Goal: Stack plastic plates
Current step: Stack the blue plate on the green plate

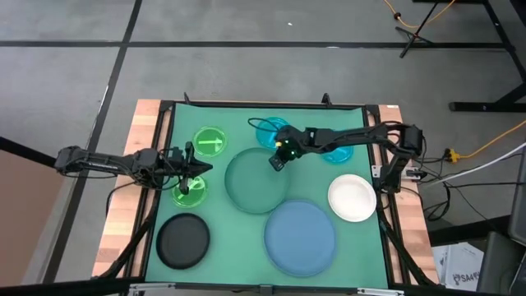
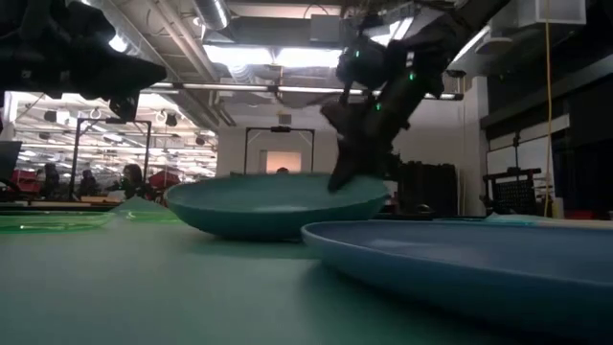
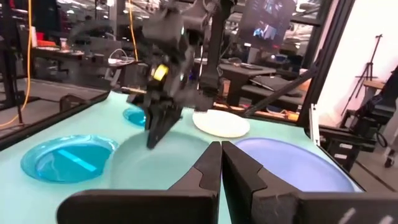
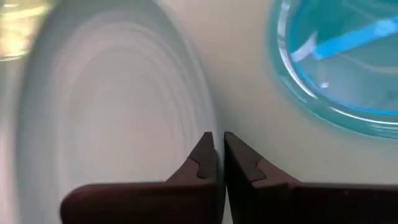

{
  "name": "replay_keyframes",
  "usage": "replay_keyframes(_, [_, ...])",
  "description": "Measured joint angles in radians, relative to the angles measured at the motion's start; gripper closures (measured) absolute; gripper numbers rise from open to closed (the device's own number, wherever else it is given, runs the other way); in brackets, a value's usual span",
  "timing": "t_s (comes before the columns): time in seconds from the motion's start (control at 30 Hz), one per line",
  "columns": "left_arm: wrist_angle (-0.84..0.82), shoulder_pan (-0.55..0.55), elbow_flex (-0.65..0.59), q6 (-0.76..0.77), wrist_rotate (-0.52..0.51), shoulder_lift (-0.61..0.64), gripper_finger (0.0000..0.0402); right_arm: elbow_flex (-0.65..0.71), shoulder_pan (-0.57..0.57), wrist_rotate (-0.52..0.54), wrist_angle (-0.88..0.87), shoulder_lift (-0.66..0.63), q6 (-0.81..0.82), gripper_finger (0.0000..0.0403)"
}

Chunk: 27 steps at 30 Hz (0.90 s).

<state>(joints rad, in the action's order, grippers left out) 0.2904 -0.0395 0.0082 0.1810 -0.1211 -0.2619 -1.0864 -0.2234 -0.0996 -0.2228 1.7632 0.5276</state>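
— How are the plates laid out on the table [image 1: 374, 238]?

— The large teal-green plate [image 1: 256, 181] is seen at the middle of the green mat, and the large blue plate [image 1: 300, 238] lies just beside it toward the near edge. The white plate [image 1: 352, 198] is placed on the right side, the black plate [image 1: 183, 241] at the near left. One bright green plate [image 1: 209, 141] is set at the far left, and a second green plate [image 1: 190, 193] is found nearer, under the left gripper. One cyan plate [image 1: 267, 130] is seen at the far middle, and another cyan plate [image 1: 337, 151] is partly hidden under the right arm.

— Where is the right gripper [image 1: 277, 162]?

— It is held at the far rim of the teal-green plate; in the right wrist view its fingers [image 4: 202, 163] are brought almost together over that rim, and whether the rim is pinched cannot be told.

— And the left gripper [image 1: 187, 182]?

— It is positioned over the nearer green plate, and in the left wrist view its fingertips [image 3: 210, 167] are shown nearly touching, with nothing seen between them.
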Motion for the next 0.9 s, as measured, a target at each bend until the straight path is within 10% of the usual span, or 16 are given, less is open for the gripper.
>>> replay_keyframes(0.9, [0.009,0.0,0.0,0.022,0.008,0.0,0.0395,0.074,0.387,-0.183,-0.418,-0.195,-0.029,0.0402])
